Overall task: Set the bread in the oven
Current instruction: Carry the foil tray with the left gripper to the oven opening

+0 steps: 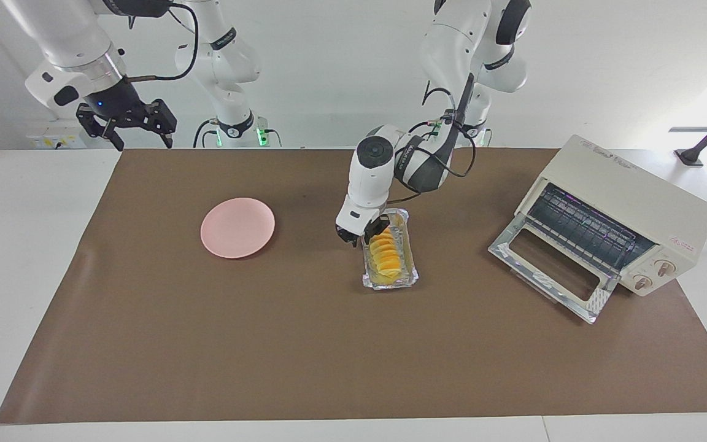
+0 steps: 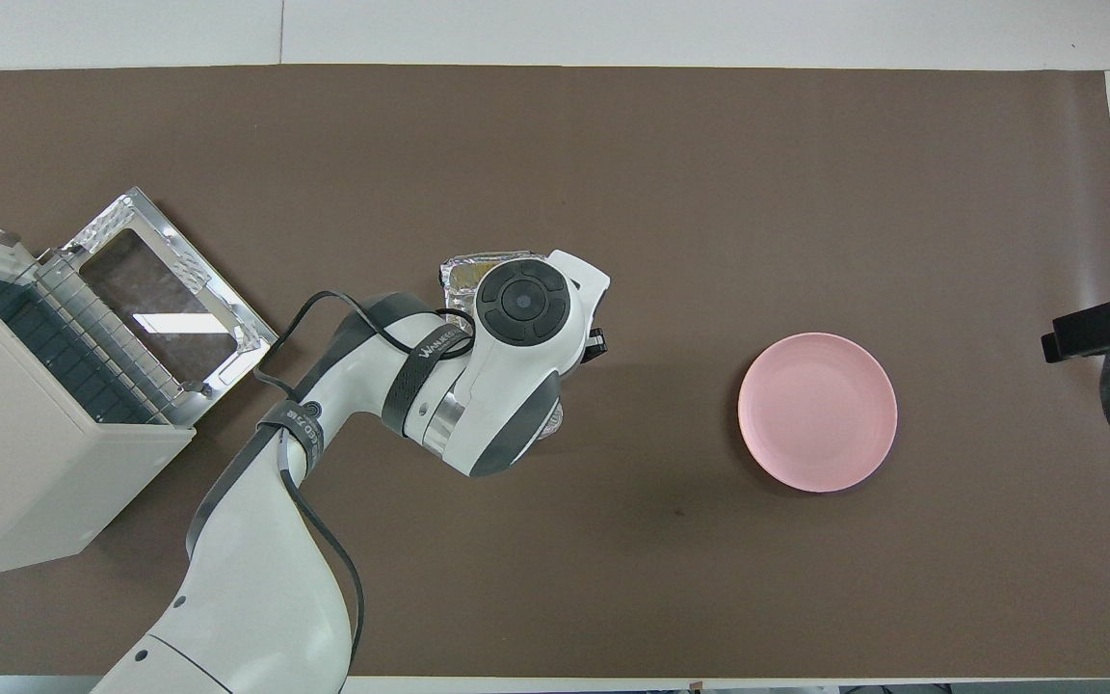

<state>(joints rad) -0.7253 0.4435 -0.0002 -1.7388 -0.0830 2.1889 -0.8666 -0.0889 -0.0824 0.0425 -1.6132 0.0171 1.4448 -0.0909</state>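
The bread (image 1: 386,254) lies in a foil tray (image 1: 412,277) near the middle of the brown mat (image 1: 329,356), between the plate (image 1: 237,227) and the oven (image 1: 611,221). The loaf runs lengthwise in the tray, its ridged segments visible in the facing view. In the overhead view the arm covers the loaf, and only the tray's end farthest from the robots shows.

The left gripper (image 1: 361,236) is down at the middle of the tray's long side toward the plate. One finger stands at the bread's end inside the tray; the other is outside the tray wall. Whether the fingers are gripping the tray wall, the bread, or nothing cannot be told from either view.

The right gripper (image 1: 125,123) hangs raised over the middle of the mat's edge at the right arm's end of the table, fingers spread apart and holding nothing. That arm waits.

The oven stands at the left arm's end of the table. Its glass door (image 1: 550,276) is dropped fully open onto the mat, and the wire rack (image 1: 580,230) inside is bare. Two knobs show on its front.

The pink plate sits on the mat toward the right arm's end, well apart from the tray, with nothing on it.
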